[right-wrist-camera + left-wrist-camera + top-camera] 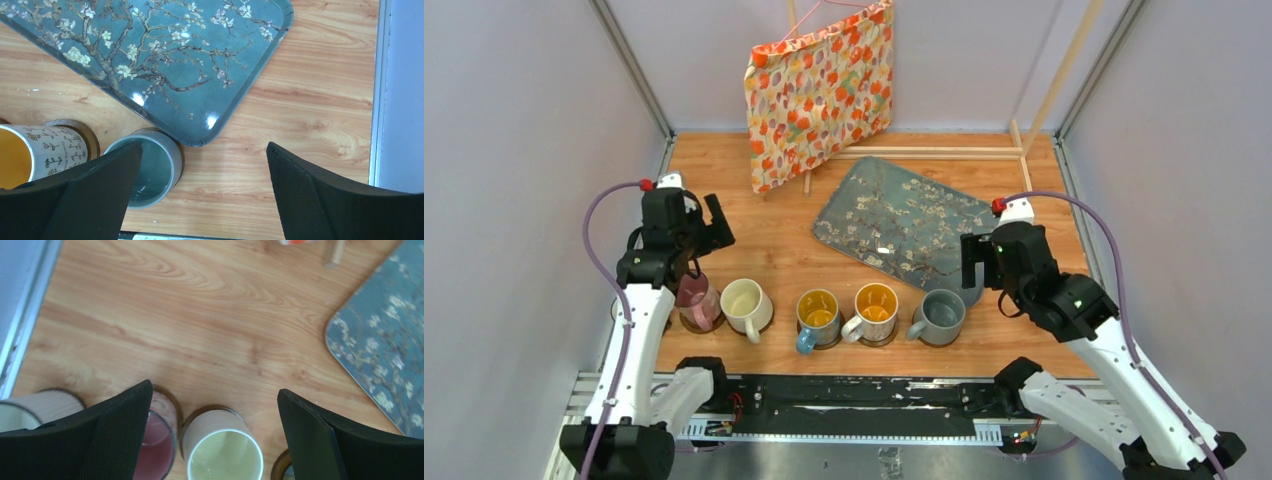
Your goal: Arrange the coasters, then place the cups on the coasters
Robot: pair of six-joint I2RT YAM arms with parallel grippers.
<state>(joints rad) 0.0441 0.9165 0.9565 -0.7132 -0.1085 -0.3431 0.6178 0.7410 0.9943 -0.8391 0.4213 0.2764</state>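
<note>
Five cups stand in a row near the front edge: pink (696,300), cream (746,305), blue-handled (818,316), yellow-inside white (876,310) and grey (942,316). Dark-brown coasters (216,410) show as rims under them. A white cup with a dark rim (35,410) stands left of the pink cup (157,450). My left gripper (702,217) hangs open above the pink and cream cups (225,452), holding nothing. My right gripper (984,262) is open and empty just right of the grey cup (150,170).
A blue-grey floral tray (904,220) lies behind the row, its corner close to the grey cup. A patterned fabric bag (819,90) leans at the back on thin wooden sticks (924,152). Grey walls close both sides.
</note>
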